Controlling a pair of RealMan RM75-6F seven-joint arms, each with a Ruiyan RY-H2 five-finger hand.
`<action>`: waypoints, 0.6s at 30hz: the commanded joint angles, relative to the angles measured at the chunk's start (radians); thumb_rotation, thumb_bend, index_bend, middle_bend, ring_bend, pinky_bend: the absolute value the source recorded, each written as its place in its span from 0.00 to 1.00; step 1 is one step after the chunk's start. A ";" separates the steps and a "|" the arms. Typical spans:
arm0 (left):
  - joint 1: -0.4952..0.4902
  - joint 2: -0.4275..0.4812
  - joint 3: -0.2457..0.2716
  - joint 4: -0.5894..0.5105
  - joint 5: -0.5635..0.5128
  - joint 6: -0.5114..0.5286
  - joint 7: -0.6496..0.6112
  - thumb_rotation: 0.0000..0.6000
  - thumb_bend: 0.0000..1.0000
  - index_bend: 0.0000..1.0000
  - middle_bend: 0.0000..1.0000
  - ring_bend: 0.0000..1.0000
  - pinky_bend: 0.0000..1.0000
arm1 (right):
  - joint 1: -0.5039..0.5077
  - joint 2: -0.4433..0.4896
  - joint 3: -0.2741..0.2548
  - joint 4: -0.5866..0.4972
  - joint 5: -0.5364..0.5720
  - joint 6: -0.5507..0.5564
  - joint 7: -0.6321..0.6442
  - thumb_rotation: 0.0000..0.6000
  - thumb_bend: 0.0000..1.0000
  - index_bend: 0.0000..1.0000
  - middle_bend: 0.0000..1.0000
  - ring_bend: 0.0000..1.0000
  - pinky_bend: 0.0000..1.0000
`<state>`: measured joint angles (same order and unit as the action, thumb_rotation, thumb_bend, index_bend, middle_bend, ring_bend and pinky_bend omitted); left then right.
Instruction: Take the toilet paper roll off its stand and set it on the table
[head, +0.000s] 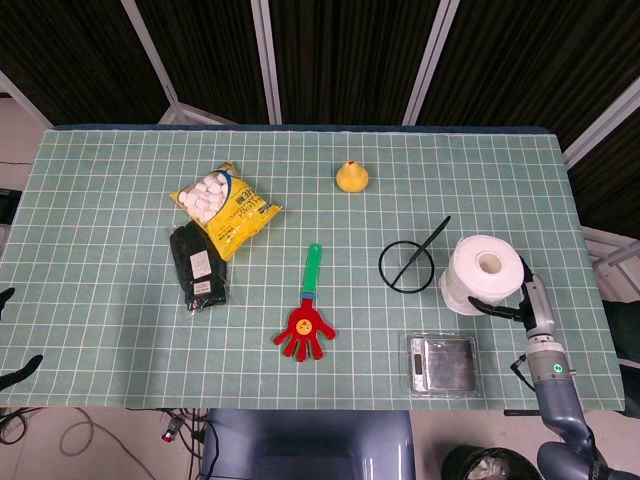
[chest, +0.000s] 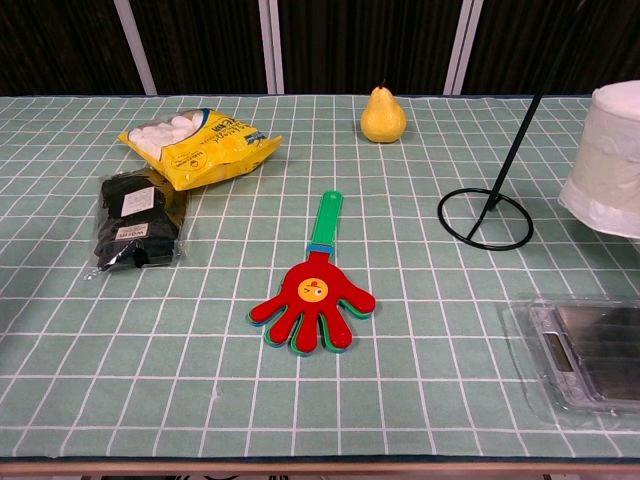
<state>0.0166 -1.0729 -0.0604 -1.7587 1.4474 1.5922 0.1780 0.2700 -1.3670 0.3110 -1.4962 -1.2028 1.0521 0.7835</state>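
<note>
White toilet paper roll (head: 484, 273): upright near the right edge of the green gridded surface (head: 120, 200), just beside the black wire ring stand (head: 407, 265). Right hand (head: 518, 303): dark fingers (head: 497, 311) wrapped against the roll's lower side, apparently holding it. Left hand (head: 8, 340): at the left edge, finger state cannot be told.

— What lies behind the table (head: 120, 330)?
— Black panels (head: 345, 60) split by pale slanted struts (head: 262, 60), filling the far side.
— And its near edge?
— Grey floor (head: 100, 440) with loose cables (head: 75, 432), and a bin (head: 480, 465).
</note>
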 joint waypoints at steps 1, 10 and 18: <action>0.001 0.000 0.000 0.000 0.001 0.001 0.000 1.00 0.12 0.13 0.00 0.00 0.00 | -0.008 -0.025 -0.029 0.016 -0.020 0.005 0.007 1.00 0.00 0.27 0.22 0.20 0.00; 0.002 0.001 -0.001 0.000 -0.001 0.002 -0.003 1.00 0.12 0.13 0.00 0.00 0.00 | 0.015 -0.134 -0.034 0.088 -0.008 0.035 -0.065 1.00 0.00 0.27 0.22 0.19 0.00; 0.000 0.002 0.000 0.001 -0.002 -0.001 -0.003 1.00 0.12 0.13 0.00 0.00 0.00 | 0.050 -0.208 -0.006 0.163 0.047 0.025 -0.135 1.00 0.00 0.27 0.22 0.16 0.00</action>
<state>0.0170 -1.0707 -0.0605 -1.7578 1.4456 1.5910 0.1748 0.3139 -1.5660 0.3013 -1.3445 -1.1633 1.0813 0.6572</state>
